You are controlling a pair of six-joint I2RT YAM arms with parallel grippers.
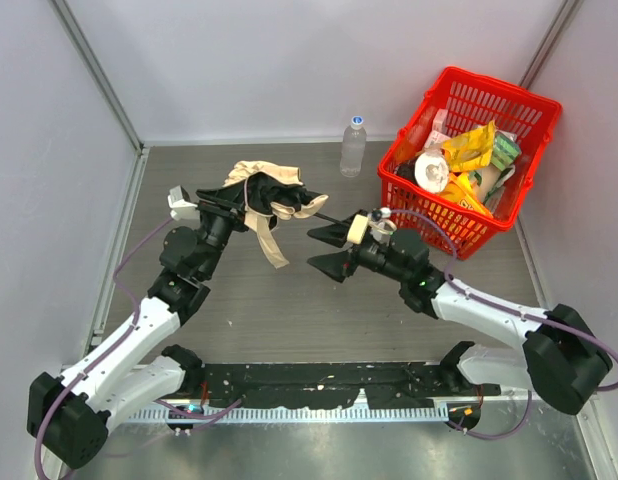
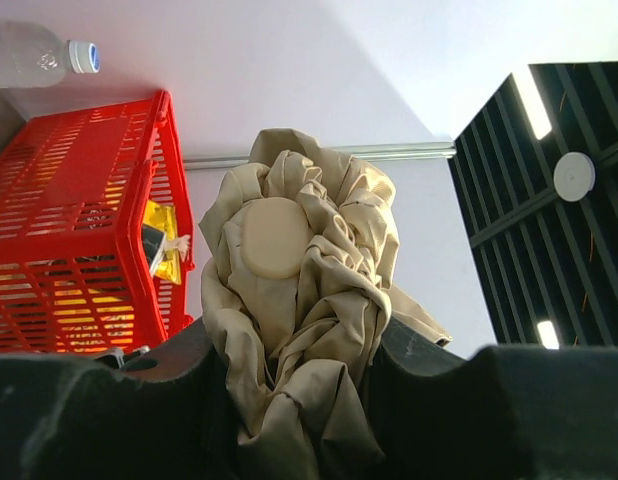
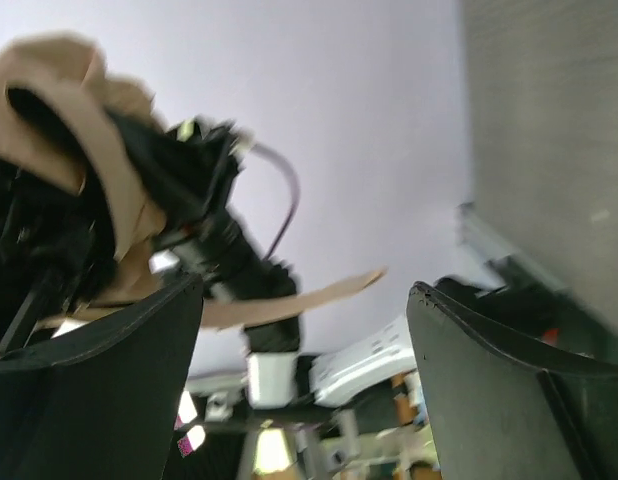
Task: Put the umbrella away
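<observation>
The umbrella (image 1: 251, 176) is a bunch of cream-beige fabric held above the table. My left gripper (image 1: 247, 203) is shut on that fabric, which fills the gap between its jaws in the left wrist view (image 2: 294, 345). A strap (image 1: 270, 243) hangs down from it. Its thin black shaft (image 1: 324, 214) points right and ends in a small beige handle (image 1: 358, 230). My right gripper (image 1: 315, 249) is open just below the shaft, its fingers apart with nothing between them (image 3: 307, 300). The handle sits by the base of its upper finger; I cannot tell whether they touch.
A red basket (image 1: 511, 216) full of packets and containers stands at the back right, also in the left wrist view (image 2: 79, 230). A clear water bottle (image 1: 353, 146) stands by the back wall. Grey walls close in the table on three sides.
</observation>
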